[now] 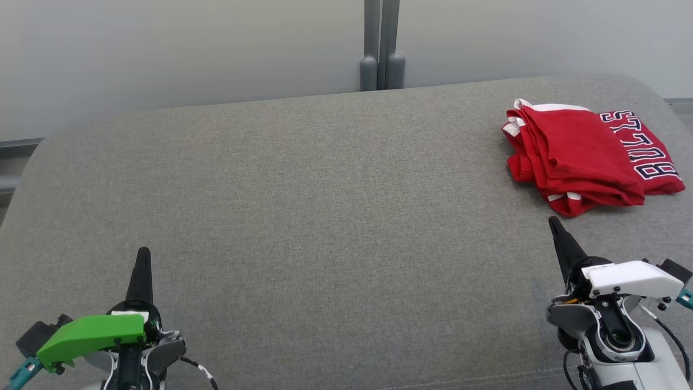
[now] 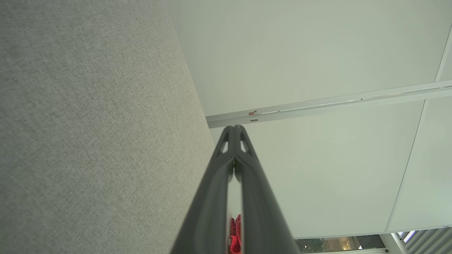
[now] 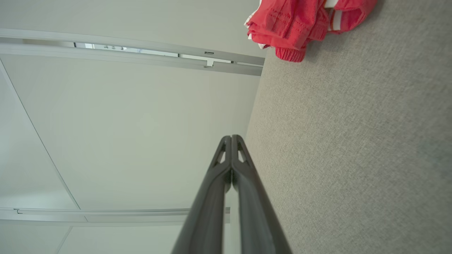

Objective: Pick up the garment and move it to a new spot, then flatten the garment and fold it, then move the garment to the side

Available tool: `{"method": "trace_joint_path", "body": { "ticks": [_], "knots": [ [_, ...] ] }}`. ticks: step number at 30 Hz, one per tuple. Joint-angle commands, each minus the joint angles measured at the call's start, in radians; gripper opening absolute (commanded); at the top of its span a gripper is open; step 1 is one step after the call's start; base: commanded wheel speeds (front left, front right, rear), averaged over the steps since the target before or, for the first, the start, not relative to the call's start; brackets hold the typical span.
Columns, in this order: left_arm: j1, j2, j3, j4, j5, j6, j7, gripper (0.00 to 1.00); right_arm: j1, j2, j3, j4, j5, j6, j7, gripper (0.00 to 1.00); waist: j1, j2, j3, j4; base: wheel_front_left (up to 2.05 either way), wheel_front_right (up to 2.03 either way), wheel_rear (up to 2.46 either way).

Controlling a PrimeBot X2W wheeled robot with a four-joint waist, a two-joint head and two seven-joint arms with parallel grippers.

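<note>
The garment [image 1: 587, 154] is a red jersey with white trim and dark lettering, lying folded in a compact stack at the far right of the grey fabric surface [image 1: 325, 216]. A corner of the garment [image 3: 300, 24] appears at the top of the right wrist view. My right gripper [image 1: 553, 221] hovers just in front of it, shut and holding nothing; its tips [image 3: 231, 137] are pressed together. My left gripper [image 1: 143, 251] sits at the lower left, far from the jersey, also shut and holding nothing, with its tips [image 2: 233, 127] touching.
A pale wall with a grey vertical post [image 1: 381, 49] rises behind the surface. The surface's rounded back edge [image 1: 216, 105] curves down at both sides. A wide stretch of grey fabric lies between the two grippers.
</note>
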Motion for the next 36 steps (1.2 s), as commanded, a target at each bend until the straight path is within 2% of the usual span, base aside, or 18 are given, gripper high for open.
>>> {"method": "trace_joint_path", "body": {
  "ticks": [1, 21, 36],
  "knots": [
    [-0.023, 0.005, 0.003, 0.000, -0.029, -0.005, 0.007, 0.00, -0.020, -0.006, -0.005, 0.003, 0.029, 0.000, 0.009, 0.00, 0.0000, 0.0000, 0.001, 0.000, 0.00, 0.00, 0.00],
    [-0.049, 0.005, 0.011, 0.017, -0.172, -0.012, 0.035, 0.00, -0.043, -0.006, -0.021, 0.024, 0.166, 0.000, 0.052, 0.00, 0.0000, 0.0000, 0.006, 0.003, 0.00, 0.00, 0.00],
    [-0.048, 0.005, 0.011, 0.017, -0.165, -0.011, 0.034, 0.00, -0.040, -0.006, -0.021, 0.024, 0.166, 0.000, 0.053, 0.00, 0.0000, 0.0000, 0.007, 0.003, 0.00, 0.00, 0.00]
  ]
}}
